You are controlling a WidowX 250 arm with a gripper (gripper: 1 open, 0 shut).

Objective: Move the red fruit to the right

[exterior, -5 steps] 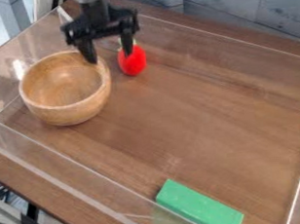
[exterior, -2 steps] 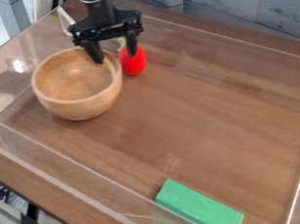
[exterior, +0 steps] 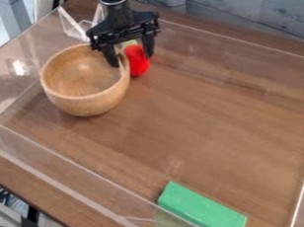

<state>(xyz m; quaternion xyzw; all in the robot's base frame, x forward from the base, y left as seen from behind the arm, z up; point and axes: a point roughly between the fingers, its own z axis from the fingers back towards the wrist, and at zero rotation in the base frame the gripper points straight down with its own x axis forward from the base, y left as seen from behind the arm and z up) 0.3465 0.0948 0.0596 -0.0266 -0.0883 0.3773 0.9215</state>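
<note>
The red fruit (exterior: 137, 62) is a small glossy piece lying on the wooden board at the back, just right of the wooden bowl (exterior: 83, 81). My black gripper (exterior: 132, 48) points down over it and stands open, one finger on each side of the fruit. The fruit's top is partly hidden behind the fingers. The left finger is close to the bowl's rim; I cannot tell whether they touch.
A flat green block (exterior: 202, 209) lies at the front edge. Clear plastic walls (exterior: 26, 160) ring the wooden board. Open board stretches to the right of the fruit.
The gripper has moved right and now straddles the red fruit. The wooden bowl has slid to the right as well. The fruit has stayed in place.
</note>
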